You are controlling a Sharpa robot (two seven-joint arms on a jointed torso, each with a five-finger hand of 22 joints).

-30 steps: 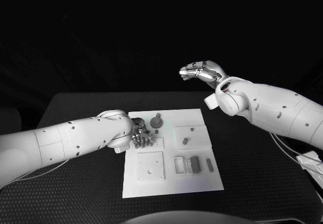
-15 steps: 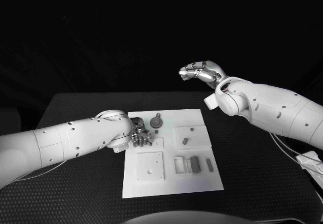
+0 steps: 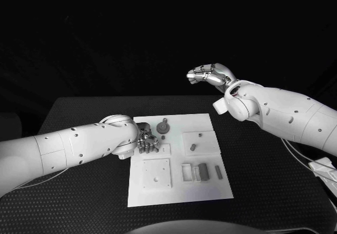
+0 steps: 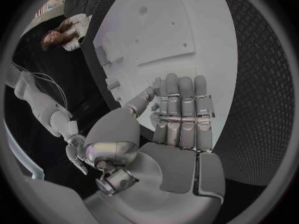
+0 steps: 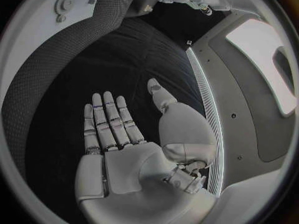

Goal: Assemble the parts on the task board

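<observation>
Two hands in view. Left hand (image 3: 146, 140) low over task board (image 3: 179, 195) near its far left edge, fingers (image 4: 181, 109) curled, pressed together, holding nothing. Round grey part (image 3: 163, 127) just beside it; small parts (image 3: 203, 171) toward board's right edge. Right hand (image 3: 209, 75) raised beyond table (image 3: 84, 204), well apart from board, flat, empty.
</observation>
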